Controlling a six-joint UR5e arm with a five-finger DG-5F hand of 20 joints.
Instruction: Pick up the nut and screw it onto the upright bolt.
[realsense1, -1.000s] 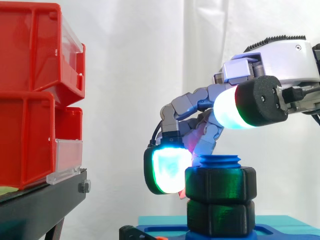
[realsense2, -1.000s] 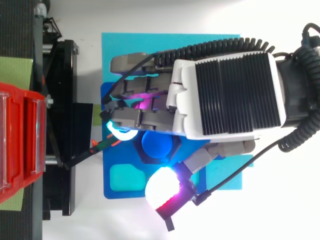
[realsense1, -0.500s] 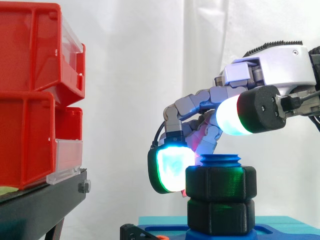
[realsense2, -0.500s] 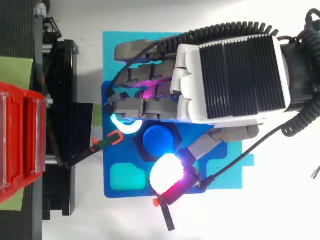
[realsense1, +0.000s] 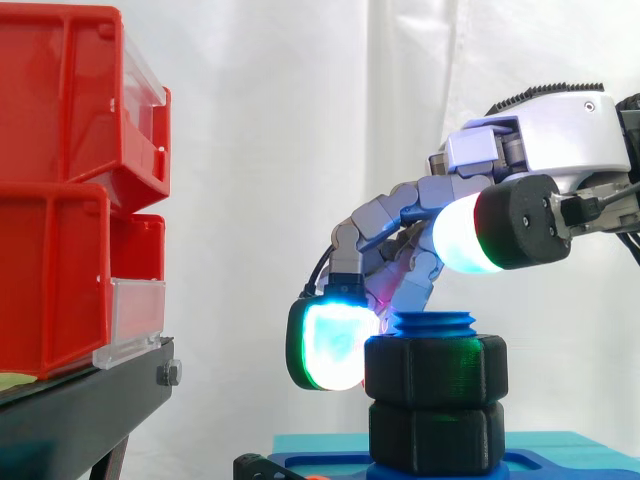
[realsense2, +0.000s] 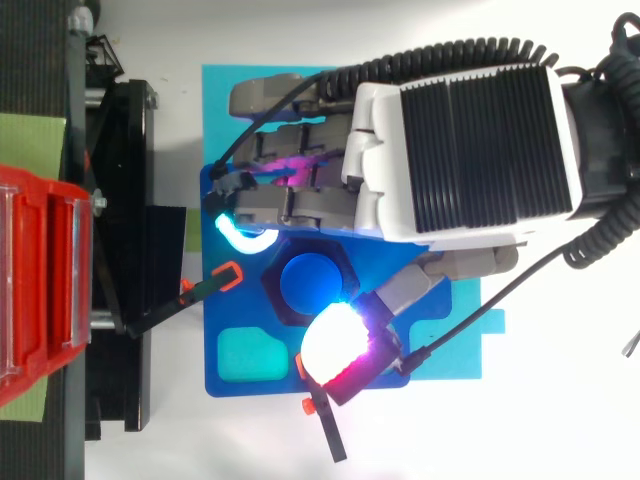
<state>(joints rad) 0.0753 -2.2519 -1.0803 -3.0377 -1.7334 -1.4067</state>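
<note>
Curling down over the bolt (realsense1: 435, 324), the hand (realsense1: 560, 120) comes in from the right of the side view with its fingers (realsense1: 385, 215) bent round the far and left sides of the upper nut (realsense1: 435, 372). One cyan-green pad (realsense1: 333, 345) sits at that nut's height, hard against its left flank and seemingly touching it. The thumb pad (realsense1: 465, 235), glowing white with a green and red edge, is higher, above the nut's top face. From above it overlaps the nut's near corner, so the hold is by the curled fingers alone.

This black hex nut is threaded on the blue bolt, with only the bolt's top few threads standing proud of it. It rests directly on a lower nut (realsense1: 435, 438) of the same kind, and both are upright. The bolt rises from a blue plate (realsense2: 240, 388) lying on a teal sheet (realsense2: 225, 100) on the white worktop (realsense2: 160, 450).

Red bins (realsense1: 55, 250) are stacked on a black stand (realsense1: 80, 415) at the left, well apart from the hand.
</note>
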